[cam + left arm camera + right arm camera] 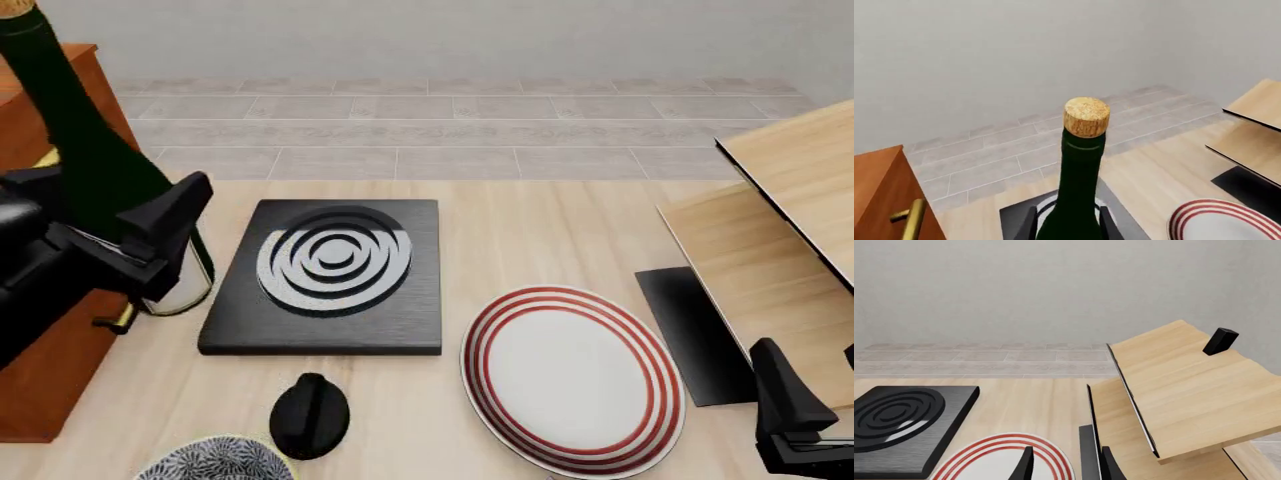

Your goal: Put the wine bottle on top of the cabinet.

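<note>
Two claws are recorded. The left claw (140, 240) is clenched on the wine bottle (80, 140), held off the worktop (534, 230) with its base just beside the front edge of the cabinet (54, 370); the cork lies at the front view's top-left corner, so the bottle is tilted slightly in that view. The right claw (1064, 465) is seen low at the near right, nothing between its fingers; whether it is fully released cannot be told.

Handling is judged as follows: the glass is stiff, smooth, likely slippery and breakable, and fairly heavy with the mass low. A grip low on the body is judged best; the neck gives poor leverage.

From the left wrist view the cork (1086, 116) and neck are shown between the fingers, with one brass handle (913, 217) at the side. The cabinet top is barely shown in any view. Only the front view shows the burner plate (327, 275), the striped plate (574, 380) and the black knob (310, 415) together. The pale-wood structure (1187, 390) is best shown by the right wrist view.
</note>
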You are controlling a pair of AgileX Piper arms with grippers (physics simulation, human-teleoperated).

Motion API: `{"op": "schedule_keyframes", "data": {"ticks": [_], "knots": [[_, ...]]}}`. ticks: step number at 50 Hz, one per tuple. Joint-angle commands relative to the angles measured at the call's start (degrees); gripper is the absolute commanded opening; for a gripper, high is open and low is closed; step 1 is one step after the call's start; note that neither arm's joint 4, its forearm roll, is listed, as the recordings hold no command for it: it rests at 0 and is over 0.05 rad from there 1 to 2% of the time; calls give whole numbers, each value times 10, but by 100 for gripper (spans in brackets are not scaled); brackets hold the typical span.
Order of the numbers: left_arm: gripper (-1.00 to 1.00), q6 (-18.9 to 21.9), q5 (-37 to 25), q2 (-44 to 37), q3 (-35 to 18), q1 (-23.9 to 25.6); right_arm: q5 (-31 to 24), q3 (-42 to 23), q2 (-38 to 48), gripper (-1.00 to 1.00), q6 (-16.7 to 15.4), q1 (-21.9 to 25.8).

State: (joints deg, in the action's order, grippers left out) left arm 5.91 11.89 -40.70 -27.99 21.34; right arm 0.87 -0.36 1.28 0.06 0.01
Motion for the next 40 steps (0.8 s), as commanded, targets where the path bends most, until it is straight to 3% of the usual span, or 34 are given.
{"op": "schedule_keyframes", "data": {"ticks": [1,40], "knots": [[-100,30,-4,-28,-47,-44,0,0,0,100,0,0],[-100,33,-73,-99,-215,-197,0,0,0,100,0,0]]}}
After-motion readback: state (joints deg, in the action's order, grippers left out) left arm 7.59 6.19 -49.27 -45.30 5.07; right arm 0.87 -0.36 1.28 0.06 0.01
